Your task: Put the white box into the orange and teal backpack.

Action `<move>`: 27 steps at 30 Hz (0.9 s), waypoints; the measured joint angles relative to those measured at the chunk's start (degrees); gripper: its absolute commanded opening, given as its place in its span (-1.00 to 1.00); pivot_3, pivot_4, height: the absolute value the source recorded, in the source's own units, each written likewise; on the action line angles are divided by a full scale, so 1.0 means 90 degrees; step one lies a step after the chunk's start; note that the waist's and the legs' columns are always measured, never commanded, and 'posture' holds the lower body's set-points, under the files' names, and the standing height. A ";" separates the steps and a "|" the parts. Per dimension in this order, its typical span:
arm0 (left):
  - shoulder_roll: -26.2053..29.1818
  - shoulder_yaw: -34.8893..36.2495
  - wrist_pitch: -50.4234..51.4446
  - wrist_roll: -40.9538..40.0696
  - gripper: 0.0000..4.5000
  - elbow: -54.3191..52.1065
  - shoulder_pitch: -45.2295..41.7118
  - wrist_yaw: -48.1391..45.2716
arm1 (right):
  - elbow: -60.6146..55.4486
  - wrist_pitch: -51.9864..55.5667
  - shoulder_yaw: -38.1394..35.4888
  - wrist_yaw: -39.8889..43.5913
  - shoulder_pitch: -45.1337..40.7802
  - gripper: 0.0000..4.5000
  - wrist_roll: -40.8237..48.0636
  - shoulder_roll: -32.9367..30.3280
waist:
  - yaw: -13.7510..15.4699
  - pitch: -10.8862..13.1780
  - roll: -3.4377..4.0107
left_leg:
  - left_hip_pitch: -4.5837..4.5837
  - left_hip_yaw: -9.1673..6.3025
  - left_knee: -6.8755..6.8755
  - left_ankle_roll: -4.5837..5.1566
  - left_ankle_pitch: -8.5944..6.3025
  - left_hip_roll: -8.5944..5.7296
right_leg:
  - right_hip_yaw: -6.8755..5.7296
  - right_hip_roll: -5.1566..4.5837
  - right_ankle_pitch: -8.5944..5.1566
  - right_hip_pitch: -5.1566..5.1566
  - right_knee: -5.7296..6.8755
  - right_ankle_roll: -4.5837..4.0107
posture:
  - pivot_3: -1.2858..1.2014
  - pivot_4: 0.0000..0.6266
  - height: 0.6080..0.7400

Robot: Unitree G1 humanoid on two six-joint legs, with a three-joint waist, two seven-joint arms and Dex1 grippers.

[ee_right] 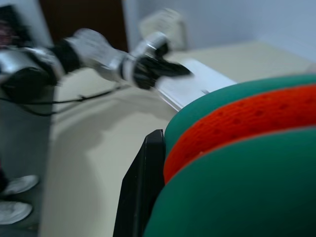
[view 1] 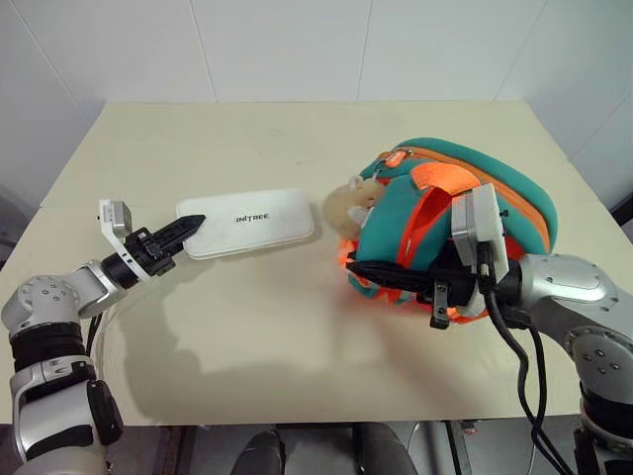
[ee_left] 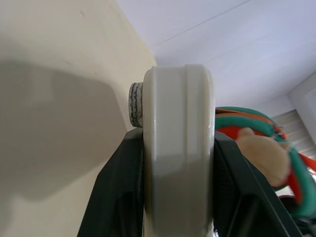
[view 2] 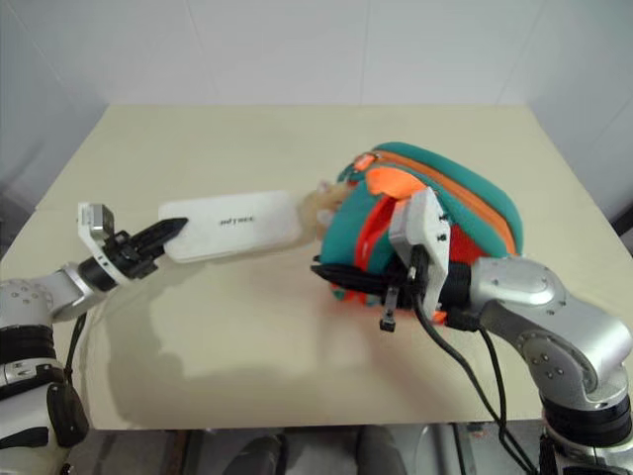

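The white box (view 1: pixel 252 223) is flat, with grey lettering on top, and is held level a little above the table. My left gripper (view 1: pixel 188 230) is shut on its near left end. In the left wrist view the box's edge (ee_left: pixel 177 148) sits clamped between the black fingers (ee_left: pixel 118 197). The box's far end reaches close to the tan plush toy (view 1: pixel 351 203) on the orange and teal backpack (view 1: pixel 465 163). That backpack lies at centre right. My right gripper (view 1: pixel 374 269) is shut on its lower front edge, by the orange straps. The backpack's fabric (ee_right: pixel 247 148) presses against one finger (ee_right: pixel 143 187).
The beige table (view 1: pixel 247 336) stands against white walls. Bare tabletop stretches in front of the box and behind both things. Black cables hang from my right wrist near the table's front right edge.
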 measured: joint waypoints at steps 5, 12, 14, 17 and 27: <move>0.0206 -0.0076 -0.0069 0.0168 -0.41 0.0196 -0.0001 -0.0273 | -0.0105 -0.0003 0.0073 0.0695 -0.0140 -0.76 0.0340 -0.0548 | 0.0015 0.0005 -0.0013 | -0.0009 0.0002 0.0002 0.0014 -0.0009 -0.0003 | -0.0002 -0.0004 0.0002 0.0000 0.0000 0.0004 | 0.03 -0.52 1.00; 0.0607 -0.0172 -0.0146 0.0300 -0.41 0.0285 -0.0095 -0.0827 | -0.0159 -0.0098 -0.0044 0.1696 -0.0028 -0.76 0.0717 -0.1115 | 0.0011 0.0007 -0.0015 | -0.0013 0.0008 0.0003 0.0018 -0.0014 -0.0002 | -0.0005 -0.0005 0.0002 0.0000 -0.0008 0.0006 | 0.03 -0.52 1.00; 0.0667 -0.0206 -0.0158 0.0316 -0.41 0.0285 -0.0124 -0.0962 | -0.0171 -0.0212 -0.0044 0.1977 0.0032 -0.76 0.0708 -0.1223 | 0.0015 0.0007 -0.0015 | -0.0012 0.0009 0.0005 0.0018 -0.0014 -0.0002 | -0.0005 -0.0005 0.0003 0.0000 -0.0007 0.0006 | 0.03 -0.52 1.00; 0.0871 -0.0342 -0.0154 0.0370 -0.41 0.0268 -0.0123 -0.1263 | -0.0236 -0.0461 -0.0045 0.2502 0.0379 -0.76 0.0570 -0.1372 | 0.0009 0.0007 -0.0020 | -0.0013 0.0010 0.0005 0.0019 -0.0015 -0.0001 | -0.0006 -0.0003 0.0003 0.0000 -0.0007 0.0007 | 0.03 -0.52 1.00; 0.1361 -0.0374 -0.0155 0.0195 -0.41 -0.1189 -0.0113 -0.2035 | 0.0160 -0.1230 0.0156 0.3315 0.0966 -0.76 -0.0315 -0.1383 | 0.0012 0.0010 -0.0029 | -0.0013 0.0012 0.0031 0.0017 -0.0017 -0.0001 | -0.0004 -0.0005 0.0003 0.0002 -0.0001 0.0007 | 0.03 -0.52 1.00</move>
